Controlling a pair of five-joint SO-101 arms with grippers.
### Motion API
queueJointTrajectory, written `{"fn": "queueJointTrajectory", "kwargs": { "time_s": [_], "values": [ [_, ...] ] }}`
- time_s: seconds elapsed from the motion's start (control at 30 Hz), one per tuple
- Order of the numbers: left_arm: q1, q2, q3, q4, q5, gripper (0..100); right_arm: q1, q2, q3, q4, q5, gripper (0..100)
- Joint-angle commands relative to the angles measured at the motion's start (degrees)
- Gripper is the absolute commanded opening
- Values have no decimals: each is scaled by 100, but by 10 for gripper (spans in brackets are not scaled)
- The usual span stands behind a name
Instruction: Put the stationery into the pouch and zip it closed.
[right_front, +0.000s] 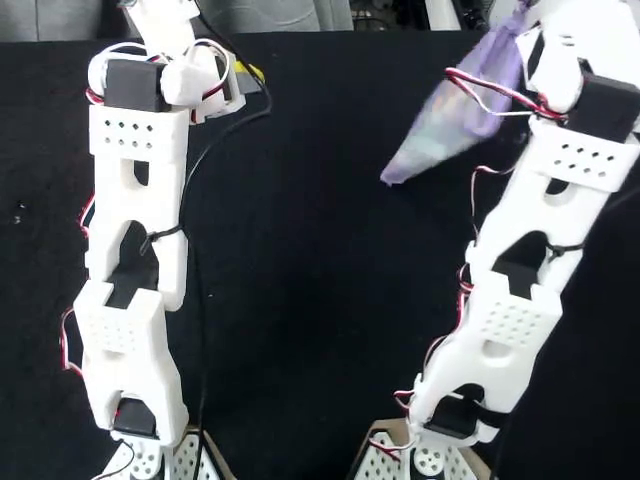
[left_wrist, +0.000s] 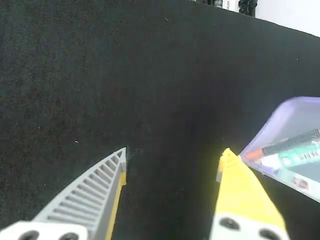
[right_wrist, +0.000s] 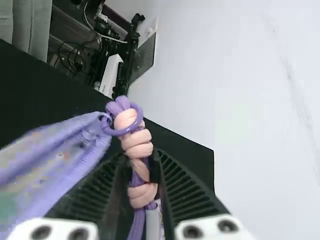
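A translucent purple pouch (right_front: 450, 115) hangs tilted above the black table at the back right, with pens and markers (left_wrist: 292, 152) showing through its wall. My right gripper (right_wrist: 137, 162) is shut on the purple and pink braided cord (right_wrist: 134, 130) tied to the pouch's zipper ring, and the pouch (right_wrist: 47, 155) dangles from it. In the high view the right gripper (right_front: 527, 30) sits at the pouch's upper end. My left gripper (left_wrist: 175, 155) is open over bare table, at the back left in the high view (right_front: 232, 78), with the pouch's lower corner (left_wrist: 280, 135) just beyond its yellow finger (left_wrist: 240, 185).
A black cloth covers the table (right_front: 320, 280). Black cables (right_front: 200, 200) run beside the left arm. Behind the table's far edge stands dark equipment with wires (right_wrist: 107, 40) and a white wall (right_wrist: 240, 75). Open room lies between the two arms.
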Motion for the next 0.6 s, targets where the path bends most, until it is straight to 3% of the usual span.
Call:
{"fn": "queueJointTrajectory", "kwargs": {
  "time_s": [0.0,0.23,0.57],
  "values": [
    [22,-246,-22,-97,-35,293,-149,-585,-338,-281,-220,11],
    [48,-246,-22,-97,-35,293,-466,-585,-321,-316,-334,11],
    [48,-246,-22,-88,-35,293,-1908,-585,-347,360,-1108,11]
  ]
}}
